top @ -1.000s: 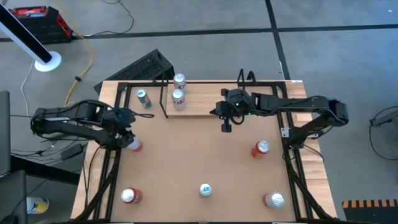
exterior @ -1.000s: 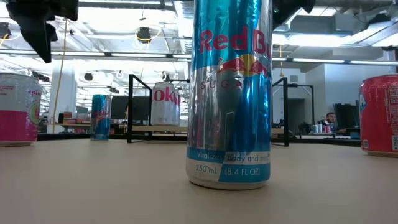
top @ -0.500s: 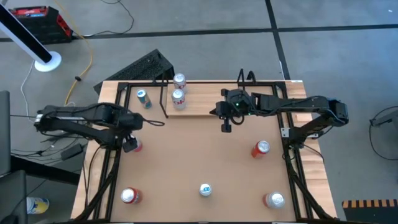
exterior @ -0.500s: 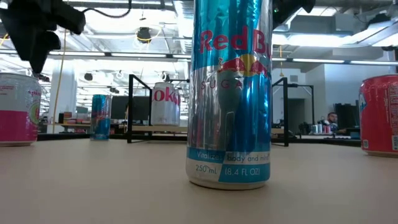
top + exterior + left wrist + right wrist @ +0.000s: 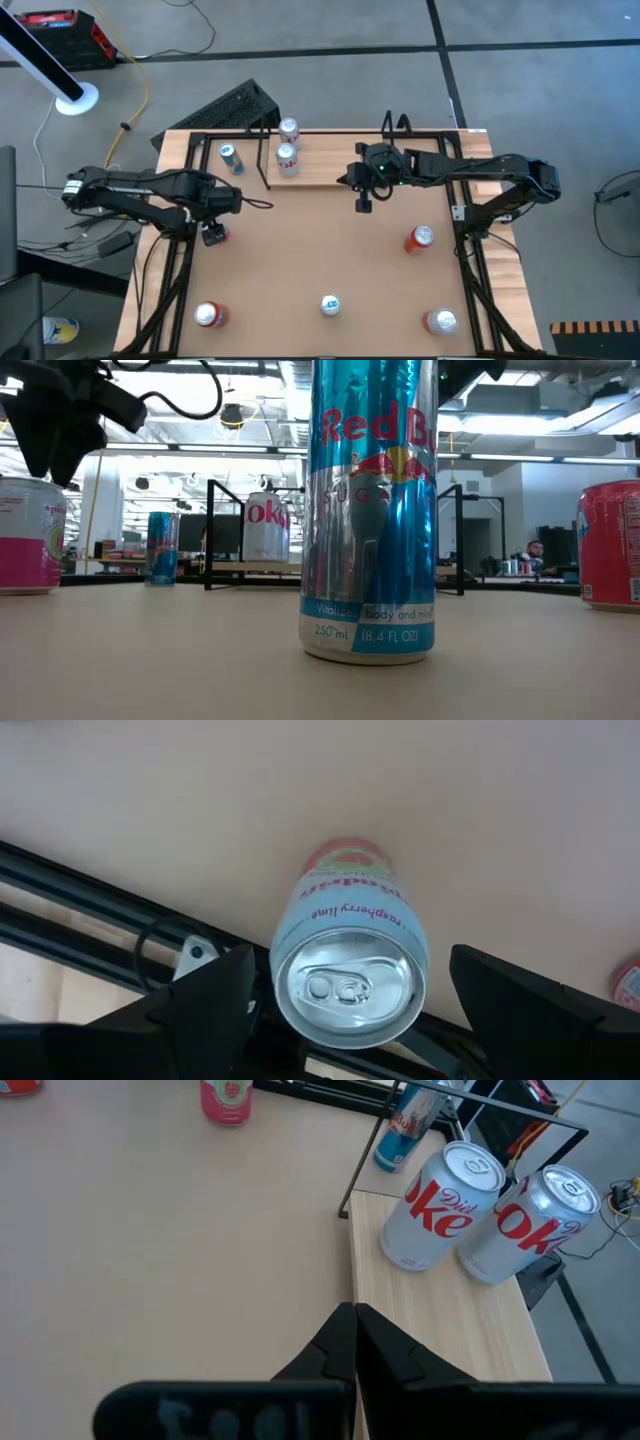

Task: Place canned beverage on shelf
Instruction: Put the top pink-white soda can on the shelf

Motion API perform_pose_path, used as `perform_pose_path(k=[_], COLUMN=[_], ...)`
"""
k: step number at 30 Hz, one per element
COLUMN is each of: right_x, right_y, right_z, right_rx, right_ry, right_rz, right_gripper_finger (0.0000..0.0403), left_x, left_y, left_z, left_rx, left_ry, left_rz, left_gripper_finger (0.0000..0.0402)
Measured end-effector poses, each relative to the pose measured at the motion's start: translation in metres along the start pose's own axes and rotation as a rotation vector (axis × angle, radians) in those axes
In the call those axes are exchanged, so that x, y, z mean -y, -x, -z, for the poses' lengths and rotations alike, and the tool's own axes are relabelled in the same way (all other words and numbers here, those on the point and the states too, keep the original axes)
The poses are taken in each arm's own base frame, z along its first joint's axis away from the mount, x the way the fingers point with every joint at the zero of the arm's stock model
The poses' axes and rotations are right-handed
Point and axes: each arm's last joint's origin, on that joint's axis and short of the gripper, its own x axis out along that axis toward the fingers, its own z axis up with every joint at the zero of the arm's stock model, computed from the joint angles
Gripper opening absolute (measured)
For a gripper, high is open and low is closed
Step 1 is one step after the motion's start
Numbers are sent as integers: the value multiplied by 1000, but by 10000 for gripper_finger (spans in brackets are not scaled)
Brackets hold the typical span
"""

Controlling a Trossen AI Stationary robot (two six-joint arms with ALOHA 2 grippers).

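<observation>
Left gripper (image 5: 345, 995) is hovering wide open over a pink can (image 5: 347, 960); right gripper (image 5: 355, 1330) is waiting closed, empty, above the shelf (image 5: 440, 1320).

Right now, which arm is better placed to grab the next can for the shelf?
Left. Its hand hangs open directly over the raspberry lime can, fingers either side. The right hand is shut, empty, at the shelf edge beside the two Diet Coke cans.

Diet Coke cans (image 5: 437, 1208) on the shelf (image 5: 440, 1330): two
Slim blue cans (image 5: 329, 305): two
Pink-and-white cans (image 5: 349, 963): one
Red cans (image 5: 419, 239): three
Robot arms (image 5: 480, 170): two
</observation>
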Motion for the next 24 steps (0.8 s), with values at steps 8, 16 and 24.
perform_pose_path(k=[8,16,24], right_x=[0,-1,2], right_y=[0,0,0], right_z=[1,2,6], right_rx=[-6,-24,-56], right_ry=[-3,-55,-122], right_rz=[-2,-8,15], right_gripper_finger=[27,27,27], left_x=[-1,0,1], left_y=[-34,-37,-32], left_z=[9,7,2], left_rx=[-123,-87,-52], left_ry=[17,-9,-31], left_rz=[14,11,26], left_gripper_finger=[323,310,269])
